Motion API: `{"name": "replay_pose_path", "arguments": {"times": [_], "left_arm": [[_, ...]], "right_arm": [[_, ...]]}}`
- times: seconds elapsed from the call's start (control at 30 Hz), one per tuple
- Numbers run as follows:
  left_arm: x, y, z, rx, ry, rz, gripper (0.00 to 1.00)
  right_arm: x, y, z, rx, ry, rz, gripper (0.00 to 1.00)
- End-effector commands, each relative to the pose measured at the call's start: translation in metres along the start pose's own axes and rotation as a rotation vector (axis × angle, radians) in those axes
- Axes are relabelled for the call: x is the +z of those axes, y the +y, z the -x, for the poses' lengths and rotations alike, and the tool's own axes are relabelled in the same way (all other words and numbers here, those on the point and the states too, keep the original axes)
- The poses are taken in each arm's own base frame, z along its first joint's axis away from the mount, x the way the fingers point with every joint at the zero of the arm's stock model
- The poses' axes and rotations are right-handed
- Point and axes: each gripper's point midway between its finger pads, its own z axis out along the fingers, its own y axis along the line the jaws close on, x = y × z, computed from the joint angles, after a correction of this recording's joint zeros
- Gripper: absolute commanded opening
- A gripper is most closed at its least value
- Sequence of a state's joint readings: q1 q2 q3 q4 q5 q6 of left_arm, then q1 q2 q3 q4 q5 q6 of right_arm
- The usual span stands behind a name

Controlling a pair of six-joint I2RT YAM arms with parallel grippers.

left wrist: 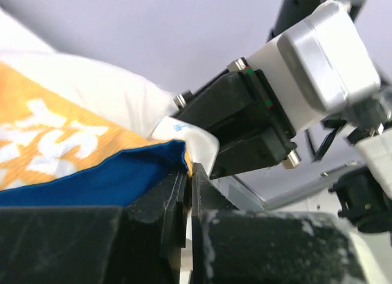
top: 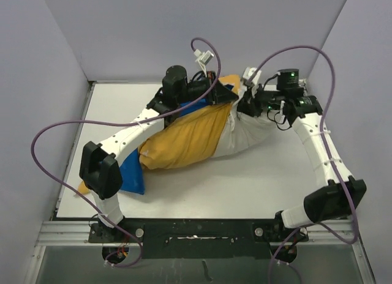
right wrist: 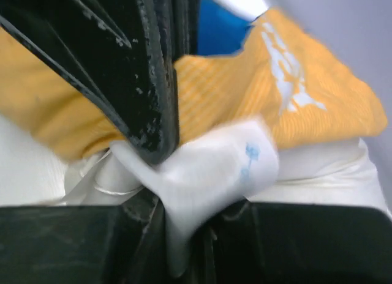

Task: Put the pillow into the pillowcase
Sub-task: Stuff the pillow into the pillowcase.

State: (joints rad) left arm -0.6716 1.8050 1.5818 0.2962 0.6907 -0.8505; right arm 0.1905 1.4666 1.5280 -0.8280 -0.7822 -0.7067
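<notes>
Clenched with the left tool (left wrist: 188,198) on the blue hem of the pillowcase (top: 184,140), with the right tool (right wrist: 184,235) on a corner tab of the pillow (top: 257,134). Held up above the surface (top: 245,186), roughly half sheathed. Soft, light, squashy by the look; best pinched at seams and corners.

Top view high above the near edge, looking down over whole table (top: 263,174), wrist views close-up, facing each other, sharing pillowcase (left wrist: 92,180) edge and pillow (right wrist: 214,168) corner.
</notes>
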Motion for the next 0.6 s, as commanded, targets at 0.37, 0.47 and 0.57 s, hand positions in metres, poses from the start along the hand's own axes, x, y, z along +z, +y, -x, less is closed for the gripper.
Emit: {"name": "replay_pose_path", "arguments": {"times": [0.37, 0.47, 0.57], "left_arm": [[-0.011, -0.119, 0.086, 0.261, -0.160, -0.127, 0.00], [-0.002, -0.086, 0.073, 0.206, -0.129, -0.082, 0.00], [0.005, -0.044, 0.072, 0.165, -0.115, -0.024, 0.00]], "right_arm": [[-0.051, 0.088, 0.163, 0.378, -0.576, 0.350, 0.00], [-0.041, 0.076, 0.149, 0.410, -0.520, 0.263, 0.00], [-0.019, 0.040, 0.116, 0.457, -0.423, 0.098, 0.00]]}}
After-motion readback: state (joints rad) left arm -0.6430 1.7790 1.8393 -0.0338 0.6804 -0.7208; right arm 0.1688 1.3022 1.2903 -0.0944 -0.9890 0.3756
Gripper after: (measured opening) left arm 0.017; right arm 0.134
